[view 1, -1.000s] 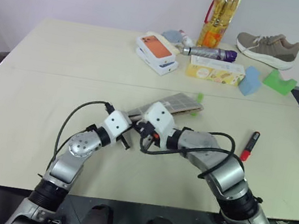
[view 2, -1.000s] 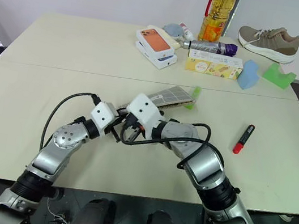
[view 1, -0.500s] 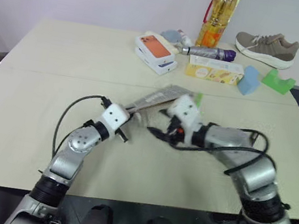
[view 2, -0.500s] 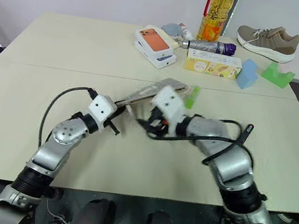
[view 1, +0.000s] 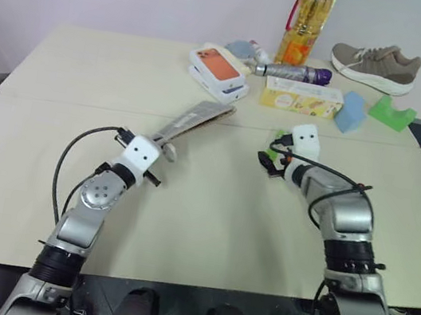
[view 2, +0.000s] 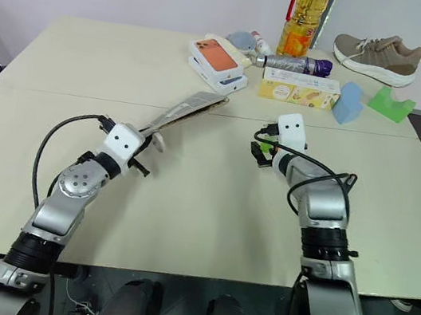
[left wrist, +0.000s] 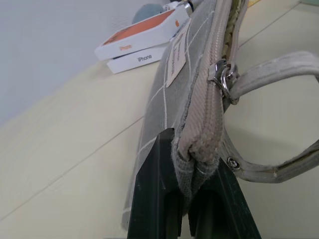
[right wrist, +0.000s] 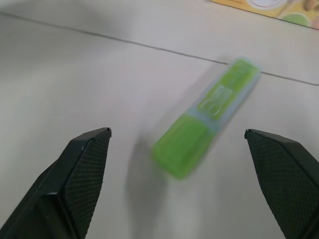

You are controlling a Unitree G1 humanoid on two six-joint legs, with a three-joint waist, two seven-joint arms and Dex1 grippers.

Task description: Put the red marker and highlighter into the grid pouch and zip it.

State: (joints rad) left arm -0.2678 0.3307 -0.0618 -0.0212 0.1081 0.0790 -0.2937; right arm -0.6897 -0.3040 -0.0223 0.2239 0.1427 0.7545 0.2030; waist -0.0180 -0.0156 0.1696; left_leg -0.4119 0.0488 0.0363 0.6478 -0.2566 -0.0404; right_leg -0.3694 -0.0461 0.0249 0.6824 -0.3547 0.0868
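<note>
Left gripper (left wrist: 192,199) clamps grid pouch (left wrist: 184,99) edge; right gripper (right wrist: 184,189) gapes around highlighter (right wrist: 207,117), bare table (view 1: 208,222) between arms.

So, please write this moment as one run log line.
left gripper: shut on grid pouch | right gripper: open, facing highlighter on table

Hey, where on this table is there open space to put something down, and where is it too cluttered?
The table is bare on the robot's far left, beside the phone boxes, and across the near strip between the two arms. The far right is crowded: oil bottle, snack box, shoe, blue and green foam blocks. The grid pouch and highlighter take the middle.
</note>
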